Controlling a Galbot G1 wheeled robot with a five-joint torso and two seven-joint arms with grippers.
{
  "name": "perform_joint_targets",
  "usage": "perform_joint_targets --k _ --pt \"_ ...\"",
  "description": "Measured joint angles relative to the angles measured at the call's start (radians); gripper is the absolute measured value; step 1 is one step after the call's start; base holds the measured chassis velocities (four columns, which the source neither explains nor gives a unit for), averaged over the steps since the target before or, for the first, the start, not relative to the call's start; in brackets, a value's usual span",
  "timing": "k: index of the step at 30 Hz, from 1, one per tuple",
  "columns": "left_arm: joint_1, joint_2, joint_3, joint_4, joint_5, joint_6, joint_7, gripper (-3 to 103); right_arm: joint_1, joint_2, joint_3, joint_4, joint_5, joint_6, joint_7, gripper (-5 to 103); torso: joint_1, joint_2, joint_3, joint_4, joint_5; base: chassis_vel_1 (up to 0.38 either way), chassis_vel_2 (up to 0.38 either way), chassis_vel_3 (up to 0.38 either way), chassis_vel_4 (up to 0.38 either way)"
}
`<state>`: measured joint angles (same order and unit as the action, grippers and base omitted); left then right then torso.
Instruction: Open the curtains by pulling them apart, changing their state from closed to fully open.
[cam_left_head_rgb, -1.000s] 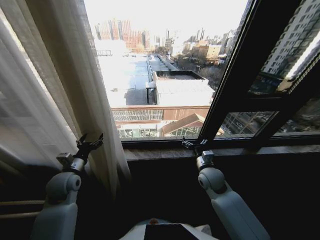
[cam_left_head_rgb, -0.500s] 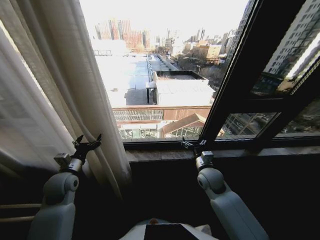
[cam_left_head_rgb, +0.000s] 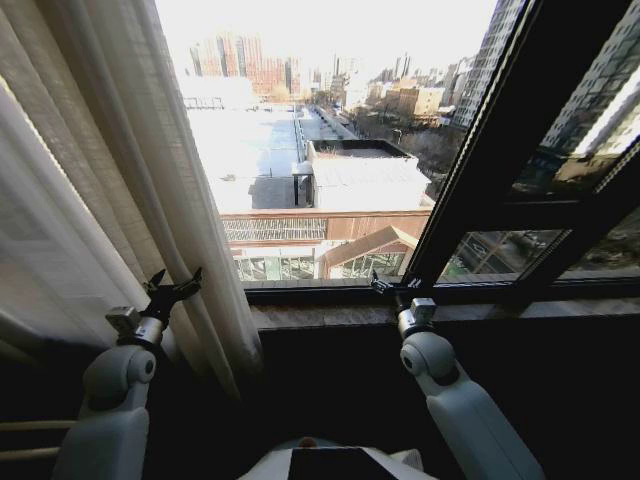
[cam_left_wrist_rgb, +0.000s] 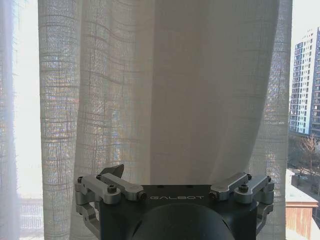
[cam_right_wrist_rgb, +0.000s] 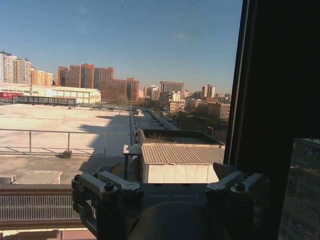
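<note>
Window (cam_left_head_rgb: 320, 150): wide pane, city rooftops beyond, dark frame bars (cam_left_head_rgb: 500, 170) on the right. The curtains (cam_left_head_rgb: 110, 190) hang bunched at the left side (one gathered sheer white mass, pleats running vertical). Sill (cam_left_head_rgb: 330, 312) below the glass. Left gripper (cam_left_head_rgb: 172, 290) raised in front of the fabric's lower part, fingers spread, holding nothing. Right gripper (cam_left_head_rgb: 392, 289) near the sill at the frame's base, likewise spread and empty.

Bright daylight pours through a dark-framed window (cam_left_head_rgb: 520, 170) above a sill (cam_left_head_rgb: 330, 313), overlooking city rooftops (cam_left_head_rgb: 365, 180).
</note>
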<state>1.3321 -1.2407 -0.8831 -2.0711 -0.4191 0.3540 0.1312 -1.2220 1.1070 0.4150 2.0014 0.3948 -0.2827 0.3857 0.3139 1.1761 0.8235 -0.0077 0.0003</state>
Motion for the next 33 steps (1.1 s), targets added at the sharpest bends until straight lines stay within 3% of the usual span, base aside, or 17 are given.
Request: perform_joint_targets --k 14,33 --pt "-0.004 0.035 0.008 0.011 -0.031 0.002 0.059 100 0.027 -0.002 0.014 -0.02 0.059 -0.004 -0.007 100 0.0 0.0 0.0 0.0001 0.0 0.0 0.0 0.0 0.0" --pt "-0.01 0.031 0.011 0.023 -0.035 -0.001 0.064 100 0.021 0.001 0.0 -0.012 0.054 -0.004 -0.002 100 0.0 0.0 0.0 0.0001 -0.0001 0.0 0.0 0.0 0.0"
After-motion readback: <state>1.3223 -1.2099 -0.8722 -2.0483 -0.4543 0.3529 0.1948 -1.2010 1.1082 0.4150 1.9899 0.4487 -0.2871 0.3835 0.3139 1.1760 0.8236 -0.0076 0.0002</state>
